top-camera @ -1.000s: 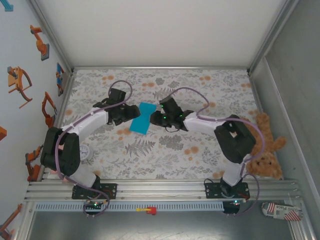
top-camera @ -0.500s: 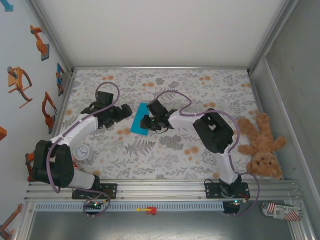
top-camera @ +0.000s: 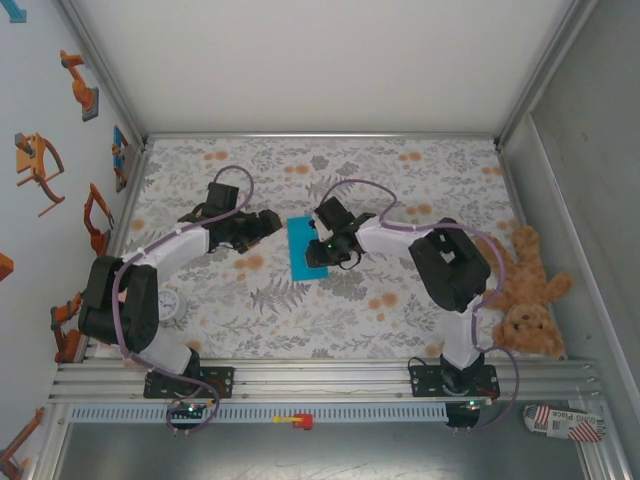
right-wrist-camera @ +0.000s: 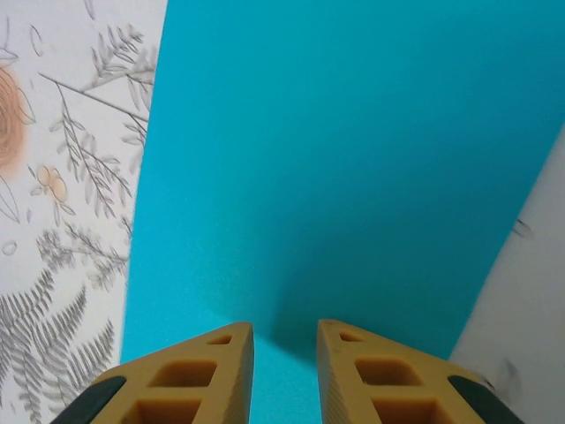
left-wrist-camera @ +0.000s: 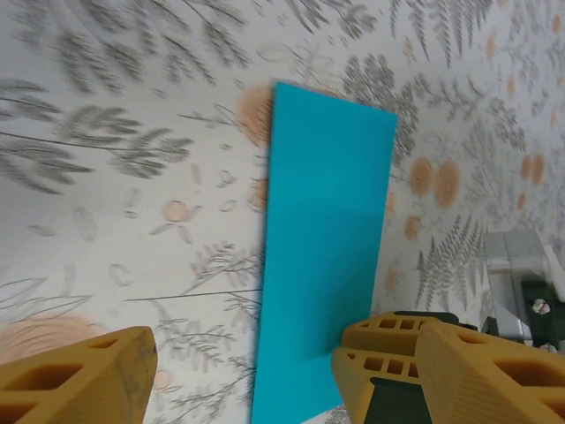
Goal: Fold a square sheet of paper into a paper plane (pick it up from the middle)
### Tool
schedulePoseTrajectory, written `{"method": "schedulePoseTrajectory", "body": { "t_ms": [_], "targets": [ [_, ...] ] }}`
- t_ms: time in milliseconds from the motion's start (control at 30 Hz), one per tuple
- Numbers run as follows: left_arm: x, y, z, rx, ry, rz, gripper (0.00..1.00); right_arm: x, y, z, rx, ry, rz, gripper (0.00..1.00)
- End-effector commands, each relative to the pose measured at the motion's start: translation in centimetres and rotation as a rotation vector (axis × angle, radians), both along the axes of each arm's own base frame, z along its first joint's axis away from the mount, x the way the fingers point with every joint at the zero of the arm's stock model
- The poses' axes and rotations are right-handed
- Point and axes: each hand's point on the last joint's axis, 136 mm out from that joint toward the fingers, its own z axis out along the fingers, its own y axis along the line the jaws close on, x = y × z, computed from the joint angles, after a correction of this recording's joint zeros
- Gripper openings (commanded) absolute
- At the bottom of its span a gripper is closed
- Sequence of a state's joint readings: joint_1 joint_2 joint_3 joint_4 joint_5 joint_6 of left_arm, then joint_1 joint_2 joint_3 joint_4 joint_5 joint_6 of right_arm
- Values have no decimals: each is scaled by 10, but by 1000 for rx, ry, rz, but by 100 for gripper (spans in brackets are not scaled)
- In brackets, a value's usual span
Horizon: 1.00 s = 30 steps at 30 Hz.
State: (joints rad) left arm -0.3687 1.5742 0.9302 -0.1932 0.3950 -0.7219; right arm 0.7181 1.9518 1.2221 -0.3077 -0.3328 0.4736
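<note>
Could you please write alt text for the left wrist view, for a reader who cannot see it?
A narrow turquoise-blue sheet of paper lies flat on a floral tablecloth, seen close from above. The left gripper hangs over its near end with jaws open, the right gripper's orange fingers overlapping the paper's edge.

Narrowly parted, the right gripper [right-wrist-camera: 284, 329] seemingly rests on turquoise paper [right-wrist-camera: 353, 159].
</note>
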Motion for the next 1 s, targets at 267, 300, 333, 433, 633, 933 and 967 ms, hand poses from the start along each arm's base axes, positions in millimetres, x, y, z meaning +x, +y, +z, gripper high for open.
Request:
{"method": "schedulePoseTrajectory", "body": {
  "t_ms": [267, 300, 333, 433, 633, 933, 967],
  "targets": [
    [0, -87, -10, -190, 76, -160, 39, 12, 6, 32, 267, 43, -341, 15],
    [0, -89, -13, -191, 82, -163, 36, 12, 8, 28, 273, 61, -349, 14],
    [0, -91, -16, -193, 88, -168, 33, 11, 10, 23, 274, 82, -354, 13],
    [-1, -95, -25, -193, 113, -181, 28, 12, 13, 14, 271, 105, -362, 9],
    [-1, -99, -37, -168, 141, -202, 25, 16, 11, 3, 262, 136, -363, 7],
    [-4, -83, -77, -30, 220, -174, 23, 10, 3, -14, 249, 184, -368, 5],
    [-5, -80, -81, -16, 228, -168, 23, 9, 2, -14, 252, 186, -367, 5]
  ]
}}
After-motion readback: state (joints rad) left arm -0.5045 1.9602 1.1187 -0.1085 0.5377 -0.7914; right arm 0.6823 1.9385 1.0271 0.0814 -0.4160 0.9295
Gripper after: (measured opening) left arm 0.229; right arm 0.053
